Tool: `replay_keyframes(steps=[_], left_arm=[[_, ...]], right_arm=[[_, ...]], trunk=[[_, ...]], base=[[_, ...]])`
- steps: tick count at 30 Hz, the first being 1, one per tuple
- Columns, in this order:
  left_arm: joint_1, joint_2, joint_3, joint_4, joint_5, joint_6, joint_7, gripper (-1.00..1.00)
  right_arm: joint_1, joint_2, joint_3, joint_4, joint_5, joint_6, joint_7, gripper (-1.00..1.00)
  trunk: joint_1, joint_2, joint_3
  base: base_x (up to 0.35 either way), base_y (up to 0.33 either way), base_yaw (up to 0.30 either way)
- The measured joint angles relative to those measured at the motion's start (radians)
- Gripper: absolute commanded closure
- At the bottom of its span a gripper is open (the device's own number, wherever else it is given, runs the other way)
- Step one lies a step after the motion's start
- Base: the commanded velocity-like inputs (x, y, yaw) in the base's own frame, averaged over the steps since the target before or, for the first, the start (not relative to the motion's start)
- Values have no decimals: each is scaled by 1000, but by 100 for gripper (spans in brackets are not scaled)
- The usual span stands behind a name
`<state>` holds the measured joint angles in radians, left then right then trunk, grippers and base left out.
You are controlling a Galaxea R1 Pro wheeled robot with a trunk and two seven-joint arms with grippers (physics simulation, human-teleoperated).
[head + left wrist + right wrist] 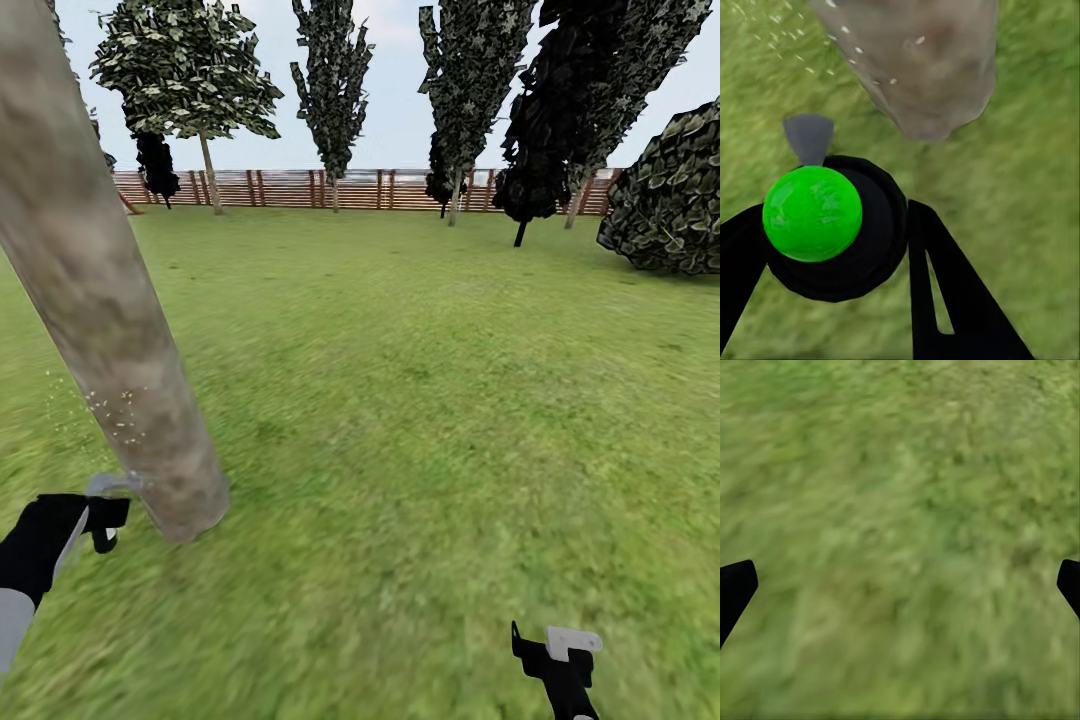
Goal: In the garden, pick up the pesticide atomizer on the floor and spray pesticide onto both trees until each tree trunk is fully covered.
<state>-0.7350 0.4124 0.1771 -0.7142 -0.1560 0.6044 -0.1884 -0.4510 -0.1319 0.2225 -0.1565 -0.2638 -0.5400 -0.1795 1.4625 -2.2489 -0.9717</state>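
1. The right gripper hangs low over the grass at the near right of the head view. In the right wrist view its two black fingers sit wide apart at opposite edges of the picture, with bare lawn between them and nothing held.
2. The left gripper is at the near left, clamped on the pesticide atomizer. The left wrist view shows a round black bottle with a bright green dome on top, pinched between the black fingers.
3. A grey nozzle juts from the atomizer toward the base of the tree trunk, stopping just beside it.
4. That trunk is thick, pale and mottled grey-beige, and leans up to the top left corner of the head view. Small pale specks dot its lower part and the grass beside it.
5. Beyond, the green lawn runs back to a brown slatted fence.
6. Several trees with dark jagged foliage stand along the fence, one of them black-leaved, and a large leafy bush sits at the far right.
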Motion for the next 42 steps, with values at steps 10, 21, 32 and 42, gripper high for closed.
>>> replay_keyframes(steps=[10, 21, 32, 42], left_arm=[[0, -50, -1, 168, 12, -185, 0, 100], [13, -51, 5, 70, 88, -182, 5, 100], [22, -40, 11, 156, 90, -186, 67, 100], [22, -57, 11, 156, 100, -186, 86, 100]], right_arm=[[0, 1, 0, 0, 0, 0, 0, -100], [0, 3, 0, 0, 0, 0, 0, -100], [0, 3, 0, 0, 0, 0, 0, -100], [0, 5, 0, 0, 0, 0, 0, -100]], trunk=[[0, 0, 0], [0, 0, 0], [0, 0, 0], [0, 0, 0]], base=[[0, 0, 0], [61, -45, 0], [-66, -238, 41], [120, -220, 248]])
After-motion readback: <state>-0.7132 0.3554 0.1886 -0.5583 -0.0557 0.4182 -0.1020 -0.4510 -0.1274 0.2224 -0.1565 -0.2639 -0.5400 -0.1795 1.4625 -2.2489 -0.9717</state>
